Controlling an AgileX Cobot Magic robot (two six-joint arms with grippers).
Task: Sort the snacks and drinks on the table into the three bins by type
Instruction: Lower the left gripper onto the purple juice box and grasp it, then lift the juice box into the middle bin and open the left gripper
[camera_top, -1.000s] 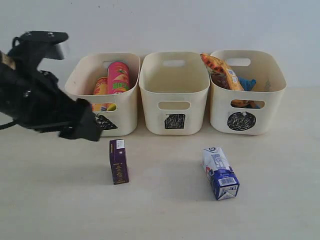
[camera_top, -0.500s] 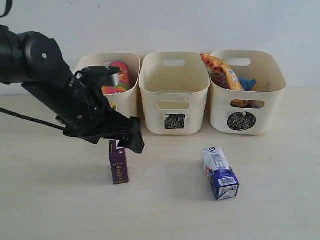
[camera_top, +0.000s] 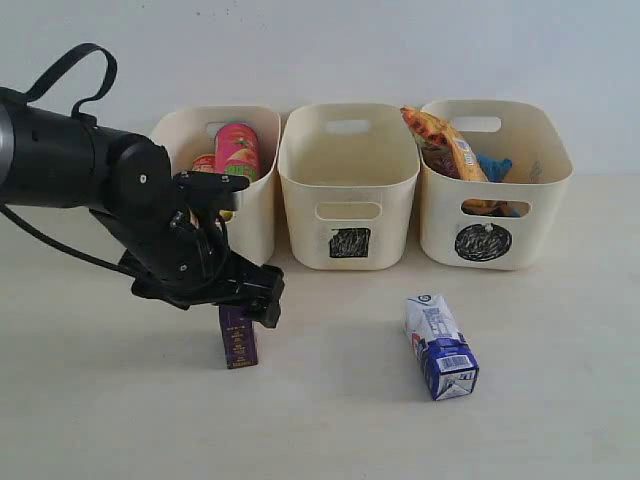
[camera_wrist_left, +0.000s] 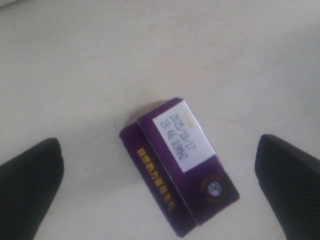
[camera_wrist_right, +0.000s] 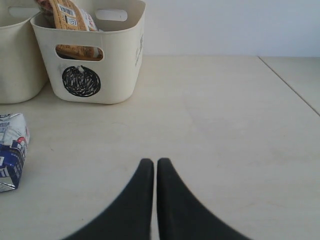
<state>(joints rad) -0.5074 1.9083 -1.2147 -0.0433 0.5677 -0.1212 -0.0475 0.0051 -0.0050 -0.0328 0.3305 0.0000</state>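
Note:
A dark purple drink carton (camera_top: 238, 345) stands upright on the table (camera_top: 560, 400). My left gripper (camera_top: 250, 300) hangs open just above it. In the left wrist view the carton (camera_wrist_left: 180, 167) lies between the wide-apart fingers (camera_wrist_left: 30, 185), untouched. A white and blue carton (camera_top: 441, 346) lies on its side further right, also seen in the right wrist view (camera_wrist_right: 11, 150). My right gripper (camera_wrist_right: 152, 162) is shut and empty over bare table, outside the exterior view. The left bin (camera_top: 262, 130) holds a pink chip tube (camera_top: 237, 150) and an orange-yellow tube (camera_top: 203, 163).
The middle bin (camera_top: 348, 190), marked with a square, looks empty. The right bin (camera_top: 495, 200), marked with a circle, holds an orange foil bag (camera_top: 440, 140) and a blue bag (camera_top: 493, 165). My left arm covers the left bin's front. A wall stands behind the bins.
My left arm swung in from the far left and came down over the purple carton. Both cartons and the right gripper stayed put.

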